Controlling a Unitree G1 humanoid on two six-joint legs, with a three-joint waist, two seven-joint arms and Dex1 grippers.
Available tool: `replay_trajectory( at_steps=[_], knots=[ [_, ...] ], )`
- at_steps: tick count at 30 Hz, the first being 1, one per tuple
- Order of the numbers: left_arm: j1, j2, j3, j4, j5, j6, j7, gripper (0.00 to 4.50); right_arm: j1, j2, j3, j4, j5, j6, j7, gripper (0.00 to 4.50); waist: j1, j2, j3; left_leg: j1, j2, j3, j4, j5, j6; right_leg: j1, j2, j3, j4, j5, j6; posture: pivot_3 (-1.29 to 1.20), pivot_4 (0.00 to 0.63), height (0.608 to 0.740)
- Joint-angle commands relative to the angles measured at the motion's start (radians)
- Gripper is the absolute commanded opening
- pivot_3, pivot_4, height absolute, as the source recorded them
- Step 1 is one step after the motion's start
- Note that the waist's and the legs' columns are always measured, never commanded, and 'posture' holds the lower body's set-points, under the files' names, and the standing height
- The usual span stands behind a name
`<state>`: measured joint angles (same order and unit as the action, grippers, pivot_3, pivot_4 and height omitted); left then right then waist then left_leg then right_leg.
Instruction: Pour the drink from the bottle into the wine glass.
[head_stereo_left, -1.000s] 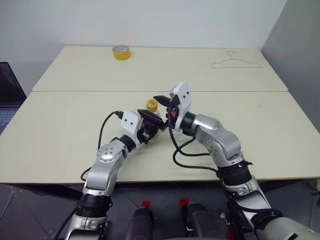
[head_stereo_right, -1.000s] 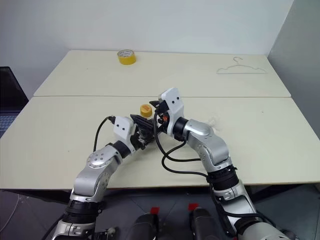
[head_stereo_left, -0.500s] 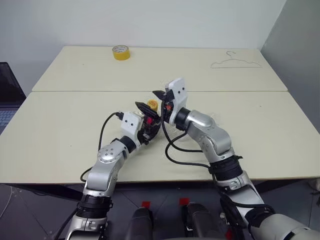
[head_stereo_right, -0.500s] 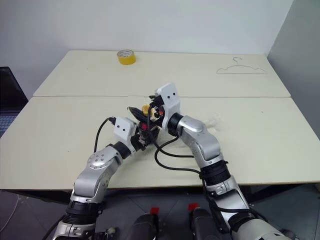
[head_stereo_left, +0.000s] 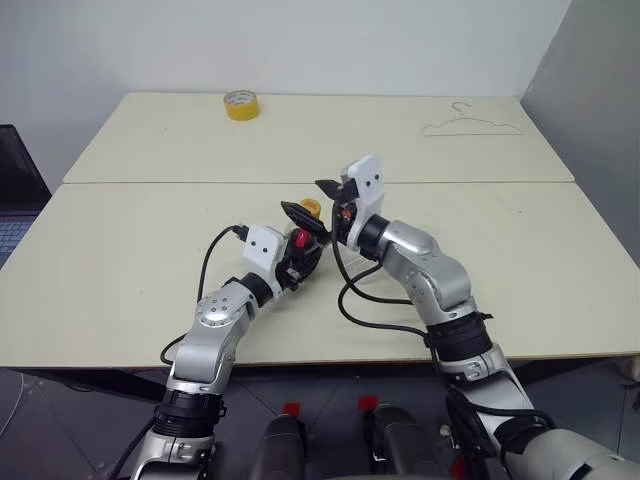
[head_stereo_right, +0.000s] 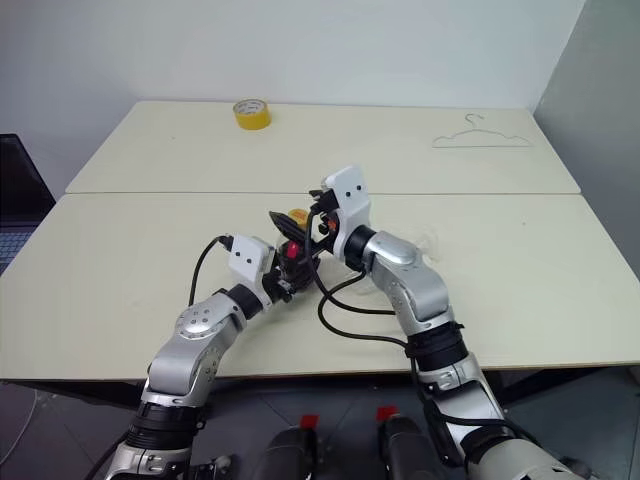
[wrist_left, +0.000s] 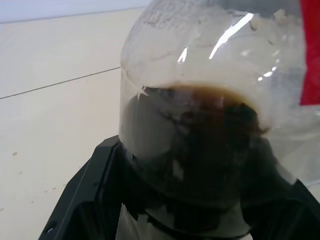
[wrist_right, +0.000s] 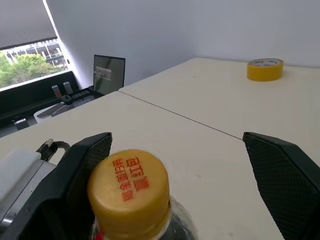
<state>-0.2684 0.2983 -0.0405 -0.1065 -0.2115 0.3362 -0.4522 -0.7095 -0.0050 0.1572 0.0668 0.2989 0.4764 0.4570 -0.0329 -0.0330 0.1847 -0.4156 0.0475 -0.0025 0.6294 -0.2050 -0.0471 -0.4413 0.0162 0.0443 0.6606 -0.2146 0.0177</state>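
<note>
The right gripper (wrist_right: 175, 185) is swinging back in over the bottle (wrist_left: 200, 120), fingers spread wide around its cap (wrist_right: 131, 192); left gripper (head_stereo_left: 298, 262) is clamping the body above the worktop (head_stereo_left: 120, 270). Centre, then pinch squarely.

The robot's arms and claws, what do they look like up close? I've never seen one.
Each arm is a chain of rounded silver-grey metal segments joined by black rings. A loose black cable loops along each forearm. A white box sits at each wrist. The left claw and right claw each end in two black fingers; the right claw's fingers are broad, wedge-shaped, with finely dimpled inner pads.
</note>
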Motion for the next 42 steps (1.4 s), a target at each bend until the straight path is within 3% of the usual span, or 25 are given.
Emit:
replay_trajectory(
  at_steps=[1, 30, 34, 40, 42],
  knots=[
    [-0.016, -0.001, 0.007, -0.029, 0.001, -0.040, -0.007, 2.98, 0.024, -0.022, -0.034, -0.086, 0.044, 0.027, 0.024, 4.47, 0.000, 0.000, 0.000, 0.000, 0.000, 0.000, 0.000, 0.000, 0.000, 0.000, 0.000, 0.000, 0.000, 0.000, 0.000, 0.00, 0.150, 0.740],
    [-0.015, 0.007, 0.010, -0.030, 0.005, -0.037, -0.016, 2.98, 0.045, -0.038, -0.041, -0.155, 0.131, 0.098, 0.068, 4.47, 0.000, 0.000, 0.000, 0.000, 0.000, 0.000, 0.000, 0.000, 0.000, 0.000, 0.000, 0.000, 0.000, 0.000, 0.000, 0.00, 0.150, 0.740],
    [-0.016, 0.007, 0.009, -0.029, 0.005, -0.037, -0.016, 2.98, 0.047, -0.040, -0.041, -0.159, 0.137, 0.095, 0.076, 3.58, 0.000, 0.000, 0.000, 0.000, 0.000, 0.000, 0.000, 0.000, 0.000, 0.000, 0.000, 0.000, 0.000, 0.000, 0.000, 0.00, 0.150, 0.740],
    [-0.016, 0.005, 0.006, -0.025, 0.006, -0.039, -0.017, 2.98, 0.049, -0.040, -0.039, -0.161, 0.137, 0.092, 0.078, 1.46, 0.000, 0.000, 0.000, 0.000, 0.000, 0.000, 0.000, 0.000, 0.000, 0.000, 0.000, 0.000, 0.000, 0.000, 0.000, 0.00, 0.150, 0.740],
    [-0.017, 0.005, 0.005, -0.023, 0.007, -0.039, -0.017, 2.98, 0.049, -0.041, -0.040, -0.161, 0.138, 0.092, 0.079, 1.26, 0.000, 0.000, 0.000, 0.000, 0.000, 0.000, 0.000, 0.000, 0.000, 0.000, 0.000, 0.000, 0.000, 0.000, 0.000, 0.00, 0.150, 0.740]
  ],
)
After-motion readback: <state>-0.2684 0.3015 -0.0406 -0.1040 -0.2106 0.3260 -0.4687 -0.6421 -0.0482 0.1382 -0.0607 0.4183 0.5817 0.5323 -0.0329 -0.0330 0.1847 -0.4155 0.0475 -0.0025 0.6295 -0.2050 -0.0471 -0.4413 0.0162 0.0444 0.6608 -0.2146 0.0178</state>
